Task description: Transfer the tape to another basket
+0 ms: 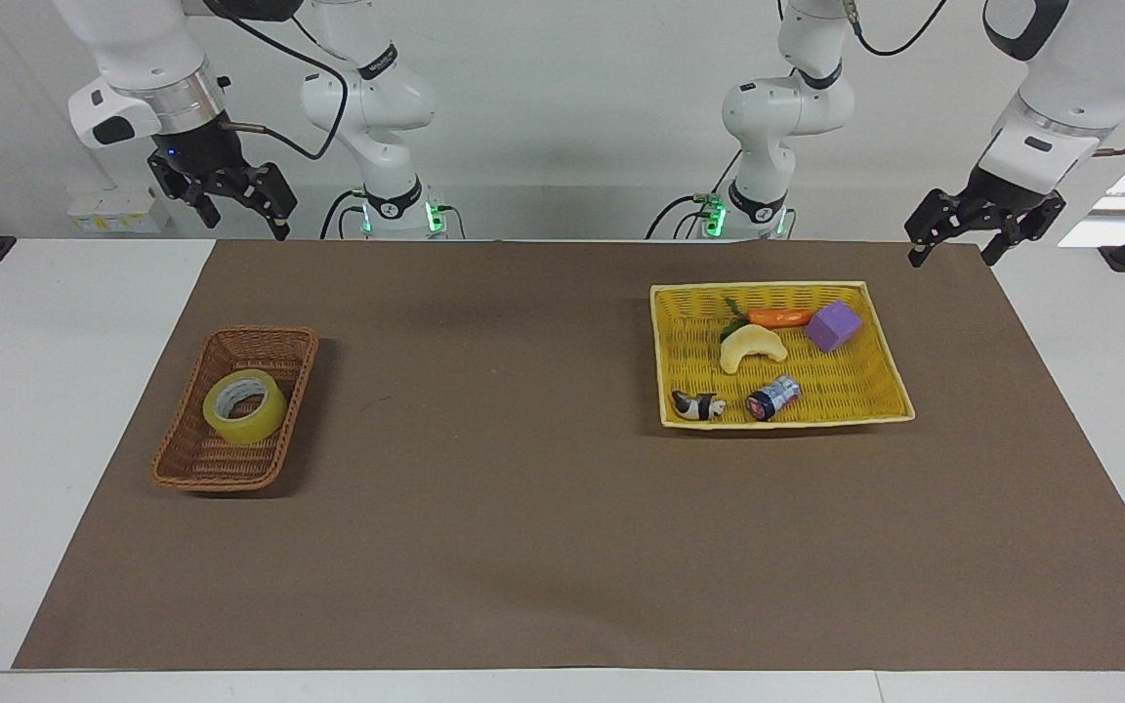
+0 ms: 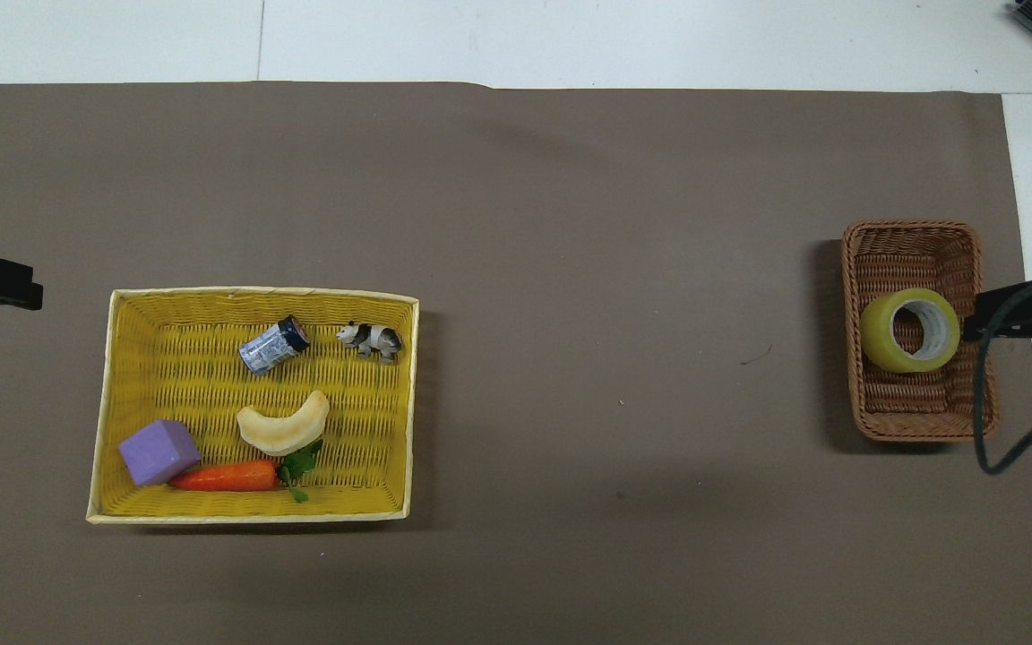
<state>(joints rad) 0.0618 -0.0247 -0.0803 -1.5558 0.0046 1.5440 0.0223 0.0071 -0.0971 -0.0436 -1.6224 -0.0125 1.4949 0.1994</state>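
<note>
The tape (image 1: pixel 245 407), a yellow roll with a white-grey core, lies in the small brown wicker basket (image 1: pixel 230 481) at the right arm's end of the table. Both also show in the overhead view: the tape (image 2: pixel 909 330) in the basket (image 2: pixel 919 428). My right gripper (image 1: pixel 245 221) is open and empty. It hangs high above the table at that end, well clear of the tape. One of its fingers (image 2: pixel 1009 311) shows beside the basket in the overhead view. My left gripper (image 1: pixel 953 256) is open and empty, and waits raised at the left arm's end.
A flat yellow woven tray (image 1: pixel 890 356) lies toward the left arm's end. It holds a carrot (image 1: pixel 779 317), a purple block (image 1: pixel 833 325), a pale crescent toy (image 1: pixel 750 347), a panda figure (image 1: pixel 698 405) and a small can (image 1: pixel 773 397). A brown mat (image 1: pixel 523 508) covers the table.
</note>
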